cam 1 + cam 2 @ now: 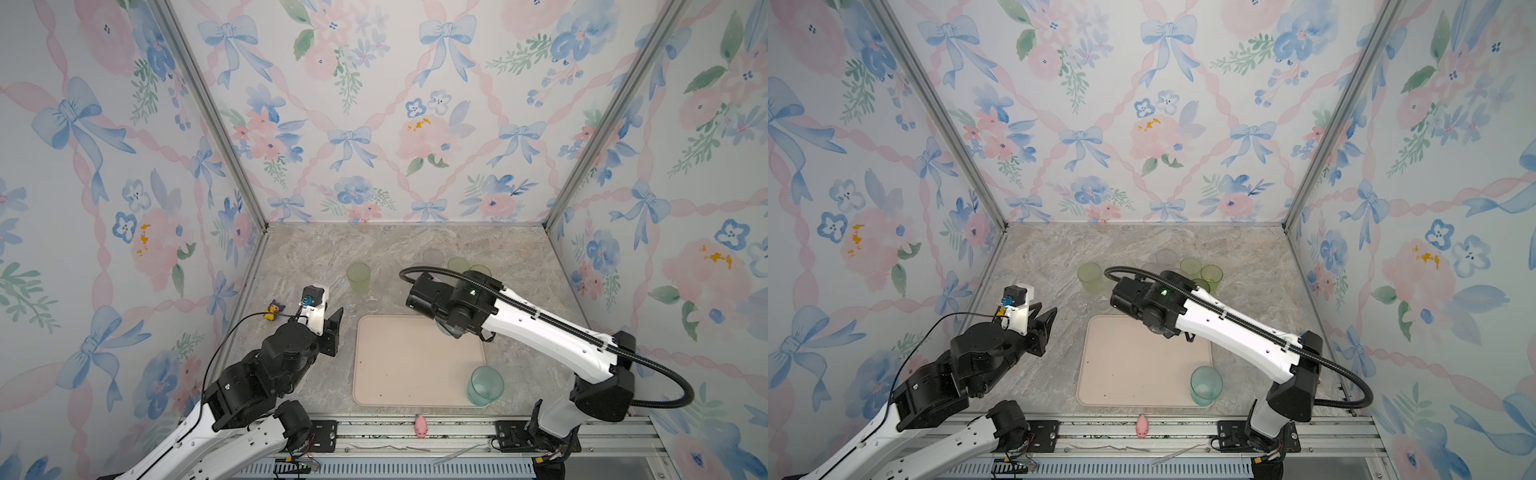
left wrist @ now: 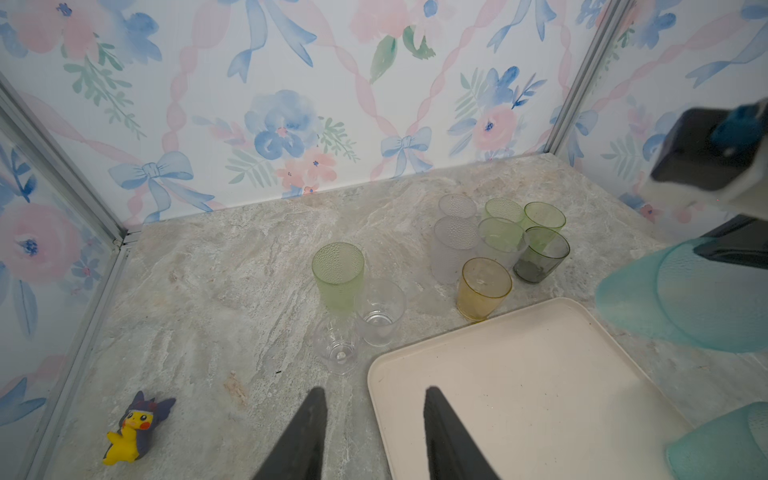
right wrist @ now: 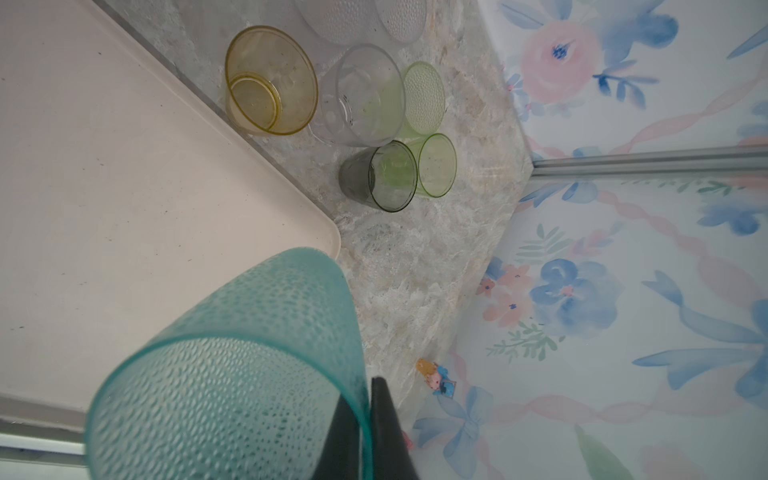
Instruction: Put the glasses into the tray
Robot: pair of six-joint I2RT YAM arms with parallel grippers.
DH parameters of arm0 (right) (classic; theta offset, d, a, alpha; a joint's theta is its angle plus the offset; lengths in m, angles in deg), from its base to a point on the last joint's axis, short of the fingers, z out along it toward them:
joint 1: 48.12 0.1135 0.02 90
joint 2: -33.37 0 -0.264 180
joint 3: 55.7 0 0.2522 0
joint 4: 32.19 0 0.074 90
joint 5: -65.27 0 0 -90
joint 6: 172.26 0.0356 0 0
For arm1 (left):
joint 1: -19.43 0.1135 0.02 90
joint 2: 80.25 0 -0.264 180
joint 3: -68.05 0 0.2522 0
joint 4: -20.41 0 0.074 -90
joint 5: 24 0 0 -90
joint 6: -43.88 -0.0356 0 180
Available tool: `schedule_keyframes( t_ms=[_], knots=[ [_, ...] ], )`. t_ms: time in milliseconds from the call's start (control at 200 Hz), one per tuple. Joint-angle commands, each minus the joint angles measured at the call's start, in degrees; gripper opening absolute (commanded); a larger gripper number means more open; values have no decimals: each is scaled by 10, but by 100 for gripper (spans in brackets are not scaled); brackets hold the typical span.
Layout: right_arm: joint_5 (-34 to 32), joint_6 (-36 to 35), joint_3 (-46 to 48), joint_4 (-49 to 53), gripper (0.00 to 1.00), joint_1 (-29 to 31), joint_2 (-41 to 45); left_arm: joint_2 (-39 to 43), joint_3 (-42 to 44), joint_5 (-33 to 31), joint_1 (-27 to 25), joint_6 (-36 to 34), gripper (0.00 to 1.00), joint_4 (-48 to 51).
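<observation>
Top views, tray: large flat cream-beige rectangular tray (image 1: 415, 365) lying on marble-patterned desk (image 1: 519, 257) between both arms.
Top views, placed glass: tall teal dimpled tumbler (image 1: 484, 386) upright inside tray's near right corner.
Left wrist, left end effector (image 2: 374, 392): released, empty, above desk beside tray.
Left wrist, loose glasses: pale green dimpled tumbler (image 2: 337, 270) and amber smooth tumbler (image 2: 483, 289) upright on desk, off tray.
Right wrist, right end effector (image 3: 363, 399): clenched on rim wall of second teal dimpled tumbler (image 3: 232, 365), tilted over tray's far right corner.
</observation>
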State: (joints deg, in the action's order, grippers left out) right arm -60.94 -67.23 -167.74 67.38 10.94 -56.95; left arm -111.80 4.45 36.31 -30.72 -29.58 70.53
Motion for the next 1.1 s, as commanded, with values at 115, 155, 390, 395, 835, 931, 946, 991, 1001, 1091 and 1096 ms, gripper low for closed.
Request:
schedule_keyframes(
  t_ms=[115,155,390,395,835,931,946,991,1001,1091,1096],
  knots=[
    [173,-5,117,-67,0,-105,135,-95,-3,45,16,1,43,-30],
    [181,1,142,-73,1,-118,152,-120,-3,72,26,2,44,-41],
    [261,27,259,-147,0,-173,220,-249,2,218,88,-5,41,-135],
    [263,27,261,-149,0,-174,220,-250,2,220,89,-6,41,-137],
    [299,41,360,-237,0,-222,214,-326,3,292,139,-29,41,-203],
    [300,42,374,-245,0,-230,221,-329,4,297,144,-32,41,-203],
    [300,42,376,-245,0,-232,222,-329,4,296,144,-33,41,-204],
    [299,44,383,-246,0,-234,227,-329,4,297,145,-33,41,-204],
    [298,44,384,-246,0,-234,228,-328,4,297,145,-33,41,-204],
    [296,46,401,-249,0,-236,239,-326,4,298,145,-32,41,-204],
    [296,46,402,-249,0,-236,239,-326,4,297,145,-32,41,-204]
  ],
)
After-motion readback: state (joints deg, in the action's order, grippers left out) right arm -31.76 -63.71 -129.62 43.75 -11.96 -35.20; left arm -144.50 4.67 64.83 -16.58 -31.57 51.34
